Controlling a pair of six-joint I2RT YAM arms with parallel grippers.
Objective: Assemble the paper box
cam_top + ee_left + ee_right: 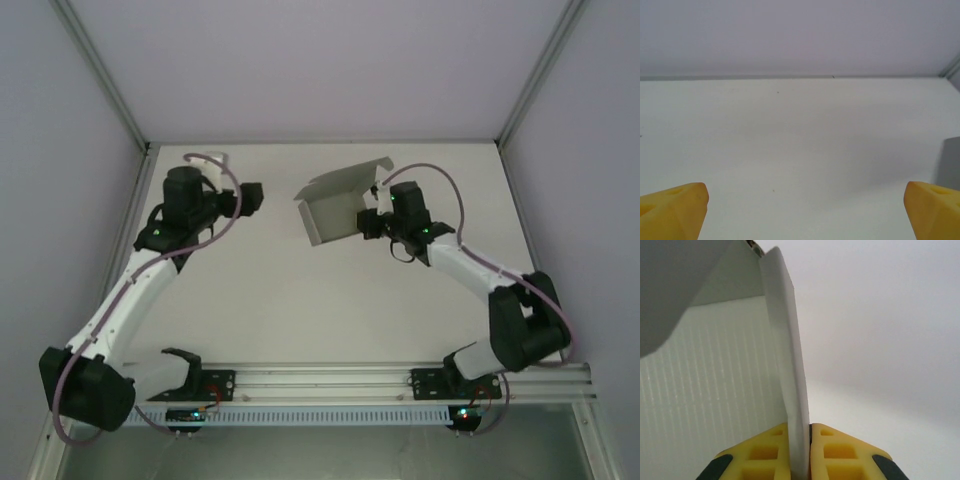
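The paper box is near the middle of the white table, a bit toward the back. It is only half folded. It is grey card with one big side standing up and flaps sticking out at the top. I cannot tell if its bottom edge touches the table. My right gripper has it by the right side. In the right wrist view the two yellow fingers are squeezed close together with a thin card wall pinched between them. The stripy inside of the box is to the left of that wall. My left gripper is on the left side, near the back of the table, well apart from the box. In the left wrist view its yellow tips are spread wide, one in each bottom corner, with nothing between them but bare table. A small grey shape shows at the right edge of that view, and I cannot tell what it is.
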